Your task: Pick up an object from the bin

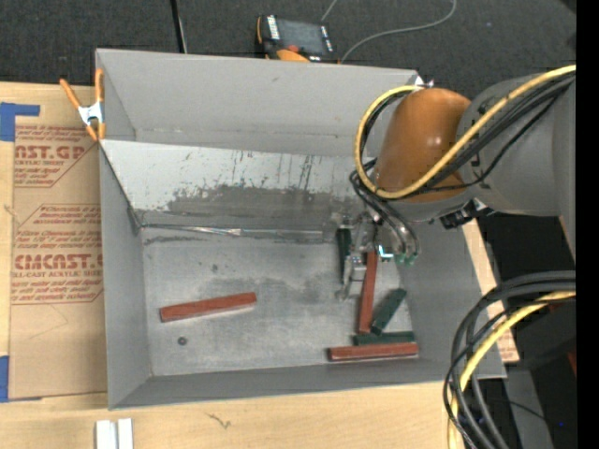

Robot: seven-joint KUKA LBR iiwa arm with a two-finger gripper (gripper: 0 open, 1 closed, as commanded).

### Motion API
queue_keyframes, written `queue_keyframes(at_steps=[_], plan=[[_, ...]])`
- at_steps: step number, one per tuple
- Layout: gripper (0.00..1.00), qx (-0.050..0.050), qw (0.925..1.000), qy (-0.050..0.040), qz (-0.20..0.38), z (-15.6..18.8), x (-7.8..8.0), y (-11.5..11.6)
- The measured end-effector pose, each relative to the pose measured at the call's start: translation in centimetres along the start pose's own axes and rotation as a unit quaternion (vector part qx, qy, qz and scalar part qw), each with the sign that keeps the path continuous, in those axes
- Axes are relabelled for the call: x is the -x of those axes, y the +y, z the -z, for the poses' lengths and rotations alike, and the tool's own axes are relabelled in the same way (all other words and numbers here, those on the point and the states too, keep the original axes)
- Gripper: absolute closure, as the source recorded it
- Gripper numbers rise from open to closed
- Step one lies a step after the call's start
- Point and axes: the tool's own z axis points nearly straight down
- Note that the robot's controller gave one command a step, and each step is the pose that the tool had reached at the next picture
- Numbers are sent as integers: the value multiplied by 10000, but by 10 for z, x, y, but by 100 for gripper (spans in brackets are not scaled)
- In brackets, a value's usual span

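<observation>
Pinching with fingers [349, 253] drawn close together round the upper end of a long flat red-brown stick [367, 296], at the right side of the grey metal bin [122, 251]; appearing to be holding it, though not showing the contact plainly. Carrying that stick steeply tilted, with its lower end either touching the floor or just clear of it, and not allowing a firm call on which. Leaving just beside that lower end a short dark green bar [389, 309], touching the stick or nearly so. Leaving further off, along the front wall, a second red-brown flat stick [374, 351] with a dark green bar along its back side. Leaving well apart, on the left of the floor, a third red-brown stick [208, 307]. Judging this as the grasp made and the lift not yet carried through. Needing next a straight rise, keeping the grip firm against the long stick pivoting, avoiding dragging the green bar along, and clearing the right wall.
</observation>
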Motion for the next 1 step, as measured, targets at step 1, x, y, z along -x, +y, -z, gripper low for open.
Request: queue_keyframes(at_steps=[1], plan=[[0, -17, 9987, 3, 502, -19, -90, -107]])
